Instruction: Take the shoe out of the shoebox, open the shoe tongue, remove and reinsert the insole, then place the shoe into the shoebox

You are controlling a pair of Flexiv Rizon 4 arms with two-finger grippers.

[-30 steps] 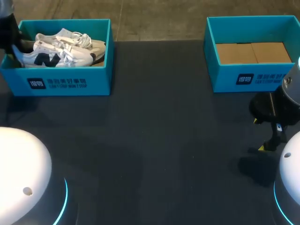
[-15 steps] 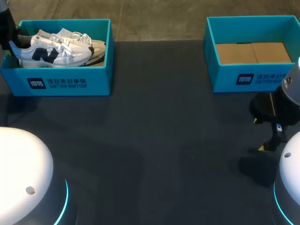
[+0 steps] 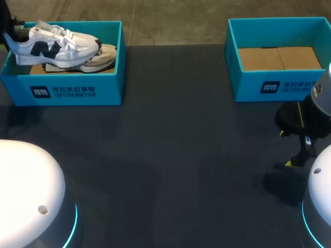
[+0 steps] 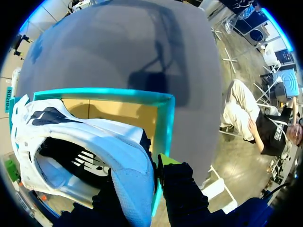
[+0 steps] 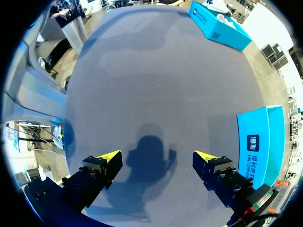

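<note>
A white shoe with a dark side logo [image 3: 51, 44] hangs level over the left teal shoebox [image 3: 77, 90], above its rim. My left gripper [image 3: 8, 35] is shut on its heel at the box's far left. In the left wrist view the heel collar of the shoe [image 4: 94, 137] sits clamped in that gripper [image 4: 139, 177]; one yellow fingertip [image 4: 164, 161] shows outside the heel, just over the box rim [image 4: 166, 118]. A second white shoe [image 3: 103, 56] lies in the box. My right gripper [image 3: 285, 149] stands open low over the table at the right, nothing between its fingers [image 5: 157, 156].
A second teal shoebox [image 3: 269, 85] with a bare cardboard floor stands at the back right, close beside my right gripper [image 5: 258, 142]. The dark table top [image 3: 170, 144] stretches between the two boxes.
My left gripper has lifted the upper shoe by its heel, up and out of the left box. The other shoe stayed inside. The right arm has not moved.
</note>
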